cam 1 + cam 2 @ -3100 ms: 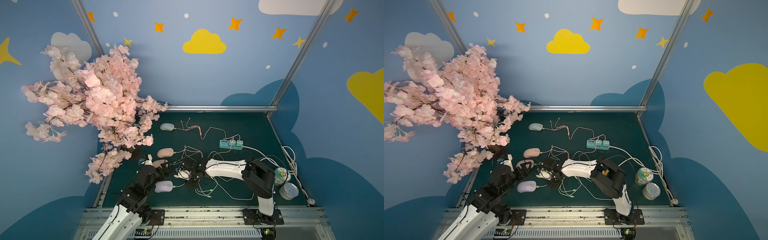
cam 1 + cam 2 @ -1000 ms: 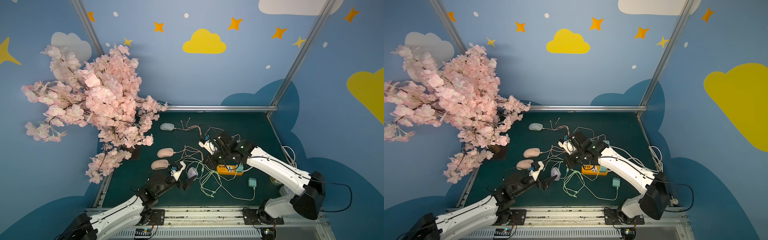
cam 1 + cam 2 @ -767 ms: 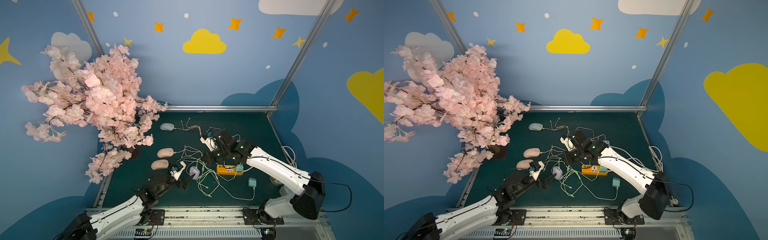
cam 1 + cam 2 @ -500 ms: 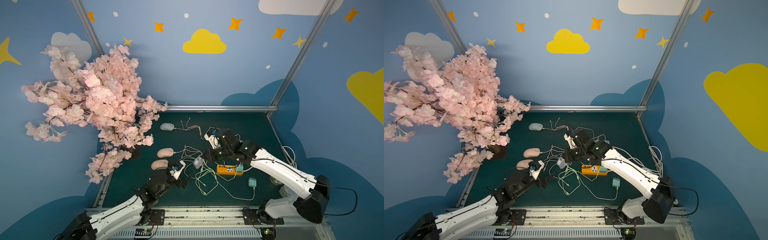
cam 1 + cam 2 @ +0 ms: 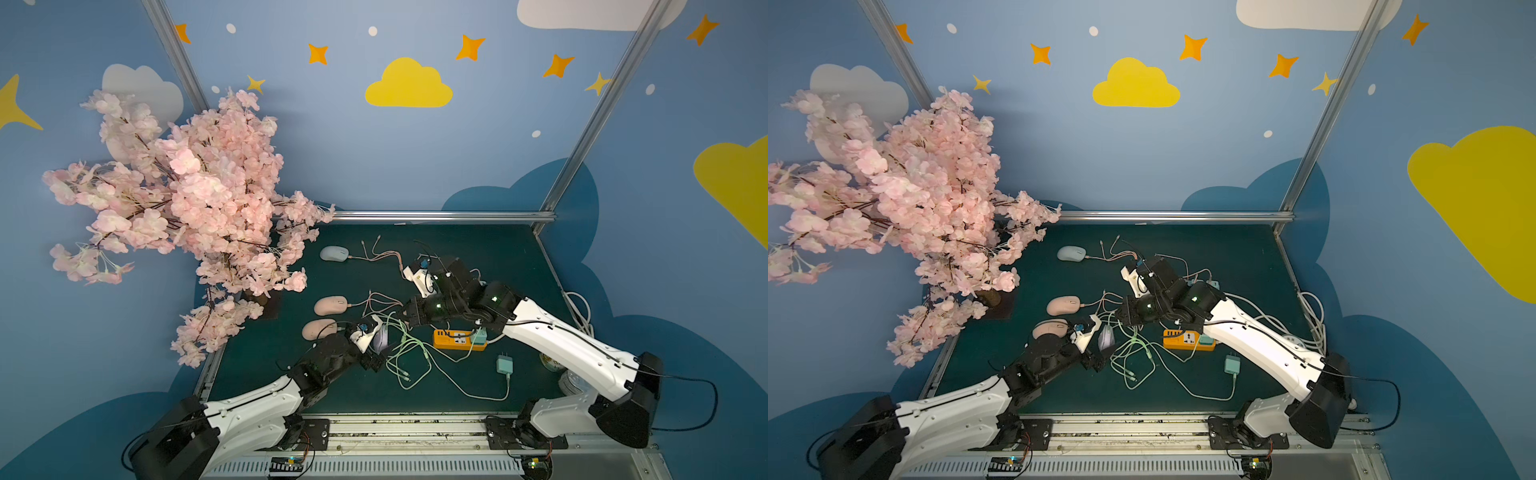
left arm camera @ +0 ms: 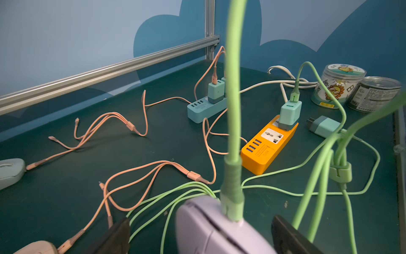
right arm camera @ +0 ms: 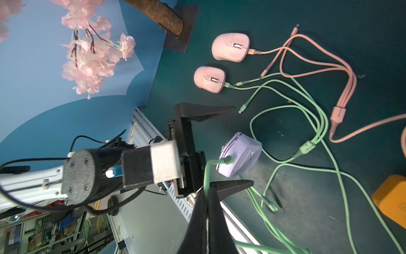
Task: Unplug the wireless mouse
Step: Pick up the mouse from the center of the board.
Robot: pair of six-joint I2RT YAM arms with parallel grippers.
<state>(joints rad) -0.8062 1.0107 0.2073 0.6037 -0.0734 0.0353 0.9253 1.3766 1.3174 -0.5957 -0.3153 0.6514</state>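
Note:
A lilac wireless mouse (image 5: 380, 338) hangs nose-up from a green cable (image 6: 232, 123), whose plug (image 6: 231, 198) sits in the mouse's front. My right gripper (image 7: 206, 191) is shut on that cable well up from the plug, and in both top views it hovers over the cable tangle (image 5: 1121, 313). My left gripper (image 6: 201, 233) is open, one finger (image 6: 114, 237) on each side of the mouse (image 6: 211, 228) with gaps between. The right wrist view shows the mouse (image 7: 239, 154) between the left gripper's fingers (image 7: 204, 112).
An orange power strip (image 5: 453, 338) holding a teal charger lies right of the mouse. A teal strip (image 6: 202, 108) sits behind it and a loose charger (image 5: 504, 365) in front. Two pink mice (image 5: 330, 305), a grey mouse (image 5: 334, 252), pink cables, two tins (image 6: 338, 85) and a blossom tree (image 5: 199, 199) surround them.
My right gripper has shifted a little toward the left arm with the green cable. The hanging lilac mouse swung up and came back down between the left gripper's fingers.

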